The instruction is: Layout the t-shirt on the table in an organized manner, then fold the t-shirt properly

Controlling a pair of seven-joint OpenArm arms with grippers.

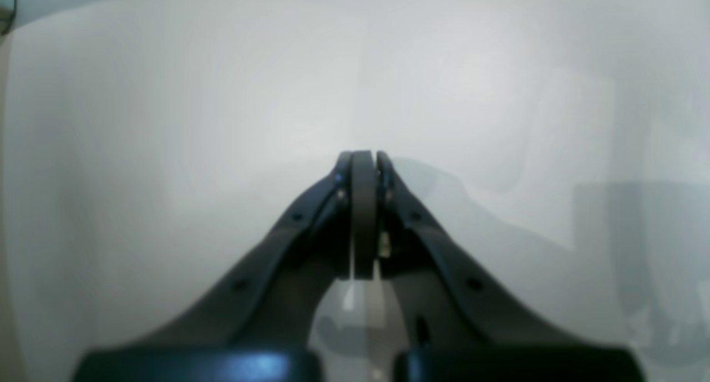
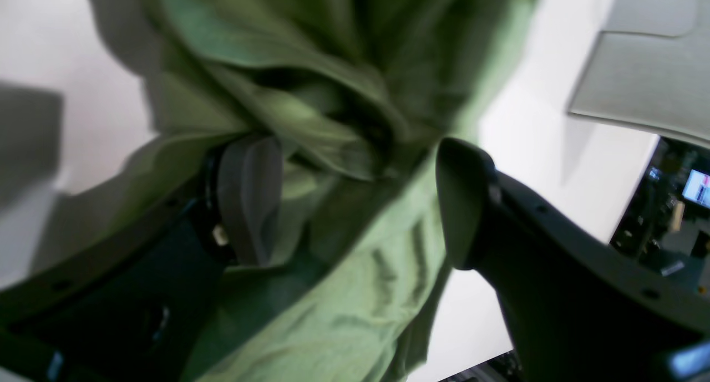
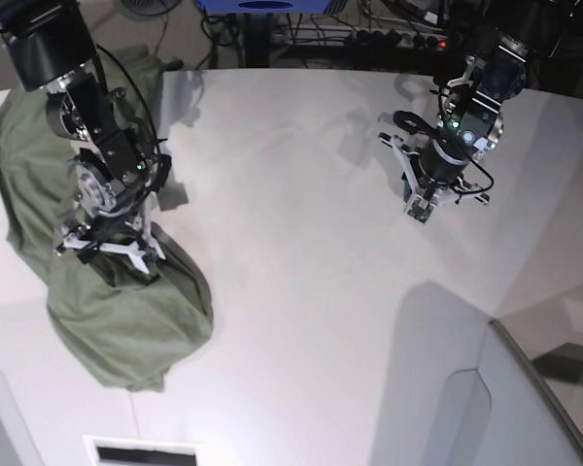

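Observation:
The olive-green t-shirt [image 3: 107, 311] lies crumpled in a long heap on the left side of the white table [image 3: 301, 243]. My right gripper [image 3: 112, 254] is down on the heap's middle. In the right wrist view its jaws [image 2: 355, 204] stand open, with bunched folds of the t-shirt [image 2: 333, 49] lying between and beyond the two fingers; the cloth drapes against the left pad [image 2: 249, 199]. My left gripper [image 3: 420, 212] hangs over bare table at the right, far from the shirt. In the left wrist view the left gripper [image 1: 363, 160] is shut with nothing in it above the table [image 1: 166, 121].
A grey angled panel [image 3: 525, 408] rises at the table's near right corner, and a similar grey panel [image 2: 643, 77] shows in the right wrist view. Cables and a power strip [image 3: 398, 34] lie beyond the far edge. A white slotted frame [image 3: 141, 453] sits at the near edge.

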